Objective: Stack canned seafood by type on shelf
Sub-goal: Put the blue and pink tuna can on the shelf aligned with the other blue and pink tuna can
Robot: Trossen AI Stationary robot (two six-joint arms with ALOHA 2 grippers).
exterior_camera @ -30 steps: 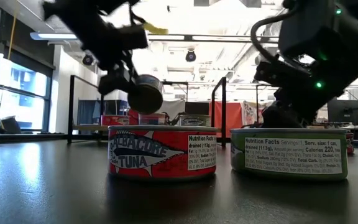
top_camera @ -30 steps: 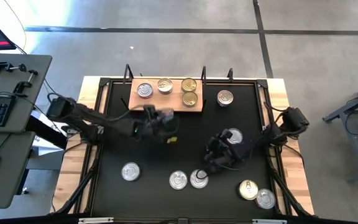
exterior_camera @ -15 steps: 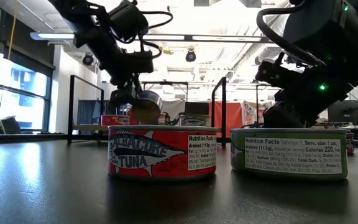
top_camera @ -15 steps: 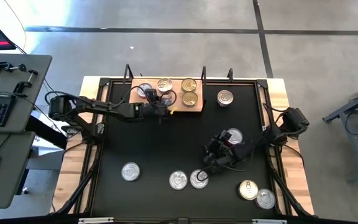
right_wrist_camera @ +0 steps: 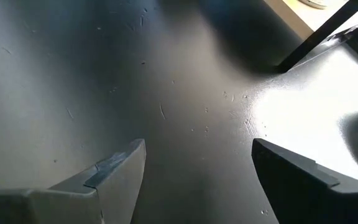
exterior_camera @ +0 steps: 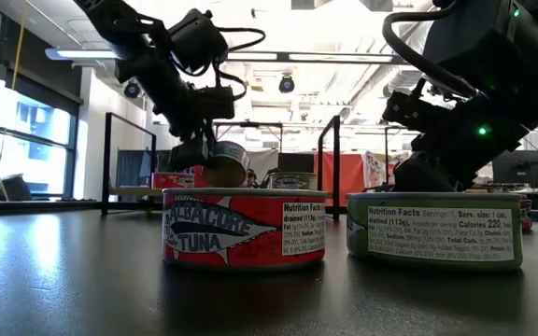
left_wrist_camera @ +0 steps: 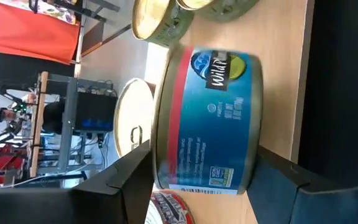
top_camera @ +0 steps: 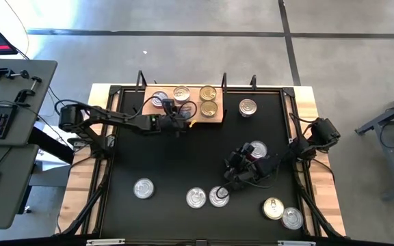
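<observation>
A blue-labelled tin [left_wrist_camera: 207,121] with a red band sits clamped between the fingers of the left tool [top_camera: 177,111], held over the wooden shelf [top_camera: 215,120] in the upper middle of the overhead frame. On the shelf, a red-and-silver tin [top_camera: 159,100] and a silver-topped tin [top_camera: 181,93] lie beside the tool, with two gold-topped tins [top_camera: 208,100] touching each other toward the board's right end. One silver tin [top_camera: 248,106] stands on the black counter [top_camera: 128,157] just right of the shelf. Lower in the frame, the right tool [top_camera: 226,183] hangs with fingers spread, holding nothing, just above a silver tin [top_camera: 218,197] that sits beside another [top_camera: 196,198]. More tins rest at lower left [top_camera: 143,188] and lower right [top_camera: 273,208], one [top_camera: 293,218] near the corner. At counter level, a red tuna tin [exterior_camera: 244,228] and a green-labelled tin [exterior_camera: 434,231] fill the foreground.
</observation>
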